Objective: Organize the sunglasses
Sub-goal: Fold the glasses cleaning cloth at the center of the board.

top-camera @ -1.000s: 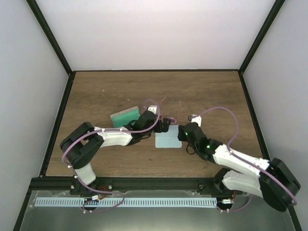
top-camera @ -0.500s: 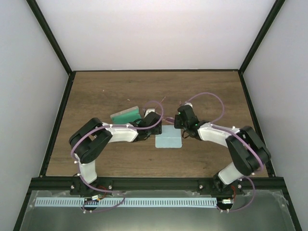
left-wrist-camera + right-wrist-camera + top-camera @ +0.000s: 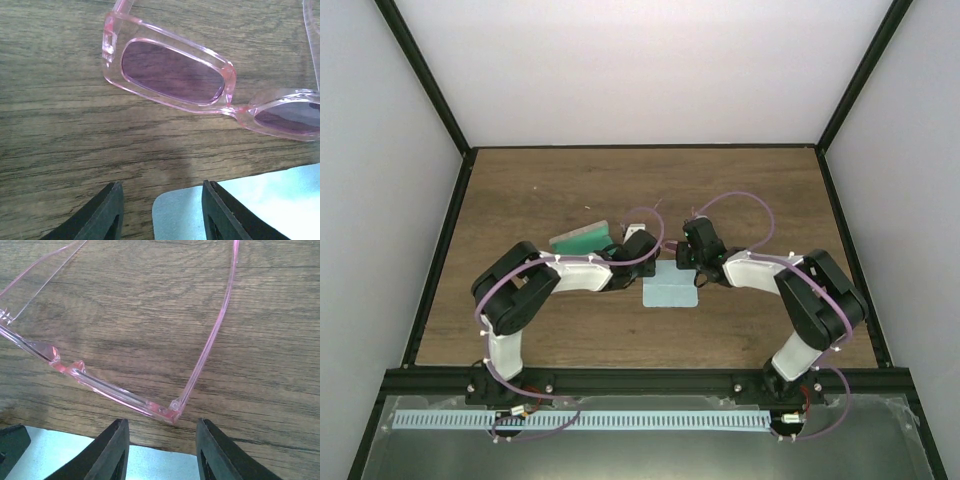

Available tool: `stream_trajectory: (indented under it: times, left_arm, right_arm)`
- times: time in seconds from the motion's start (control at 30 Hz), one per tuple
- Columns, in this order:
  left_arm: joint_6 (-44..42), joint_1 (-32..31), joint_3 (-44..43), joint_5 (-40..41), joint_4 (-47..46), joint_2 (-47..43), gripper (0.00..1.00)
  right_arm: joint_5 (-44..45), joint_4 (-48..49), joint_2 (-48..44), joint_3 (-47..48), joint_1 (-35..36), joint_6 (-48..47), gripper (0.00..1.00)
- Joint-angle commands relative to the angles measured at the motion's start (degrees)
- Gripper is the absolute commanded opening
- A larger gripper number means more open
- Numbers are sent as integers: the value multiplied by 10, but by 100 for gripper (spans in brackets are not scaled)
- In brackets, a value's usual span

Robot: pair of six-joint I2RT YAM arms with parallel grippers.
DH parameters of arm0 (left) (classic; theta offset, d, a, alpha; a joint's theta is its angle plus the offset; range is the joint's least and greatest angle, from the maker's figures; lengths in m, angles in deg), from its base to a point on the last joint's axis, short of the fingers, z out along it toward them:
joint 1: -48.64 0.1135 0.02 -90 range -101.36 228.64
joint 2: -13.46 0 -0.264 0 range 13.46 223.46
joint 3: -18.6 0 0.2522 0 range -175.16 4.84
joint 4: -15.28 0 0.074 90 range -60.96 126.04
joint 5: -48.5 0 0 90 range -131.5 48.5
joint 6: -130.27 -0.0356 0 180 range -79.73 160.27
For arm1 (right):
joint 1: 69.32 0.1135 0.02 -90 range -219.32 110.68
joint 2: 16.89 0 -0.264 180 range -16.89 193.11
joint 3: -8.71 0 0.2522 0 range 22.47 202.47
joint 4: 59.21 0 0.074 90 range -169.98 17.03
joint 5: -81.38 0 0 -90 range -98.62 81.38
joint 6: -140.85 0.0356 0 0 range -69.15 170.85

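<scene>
The sunglasses [image 3: 172,72], with a clear pink frame and magenta lenses, lie on the wooden table with their arms unfolded, pointing away from the robot. My left gripper [image 3: 162,200] stands open just short of the left lens, over a corner of the light blue cloth [image 3: 240,210], and holds nothing. My right gripper [image 3: 162,440] is open as well, its fingers [image 3: 112,450] either side of the right hinge corner of the sunglasses [image 3: 170,412] without touching it. From above, the left gripper [image 3: 650,252] and the right gripper [image 3: 682,252] flank the sunglasses [image 3: 666,246].
A grey case with green lining [image 3: 582,240] lies open just left of the left gripper. The blue cloth [image 3: 670,290] lies flat in front of the glasses. Black frame rails [image 3: 440,260] edge the wooden table [image 3: 760,190].
The right arm swung in from the near right and now reaches the glasses' right end. The left arm shifted slightly toward the glasses. Both sets of jaws have narrowed.
</scene>
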Motion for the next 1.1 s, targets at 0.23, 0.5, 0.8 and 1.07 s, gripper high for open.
stream_trajectory:
  times: [0.23, 0.5, 0.8, 1.07]
  left_arm:
    - [-5, 2, -16, -36, 2, 32, 39]
    - [-5, 2, -8, -36, 3, 32, 27]
    - [-4, 1, 0, -35, 4, 27, 11]
    - [-7, 1, 4, -24, 0, 16, 4]
  right_arm:
    - [15, 12, -41, -8, -6, 3, 38]
    - [12, 17, -42, -9, -9, 2, 38]
    - [14, 17, -48, -12, -10, 5, 38]
    - [12, 19, -49, -13, -10, 5, 38]
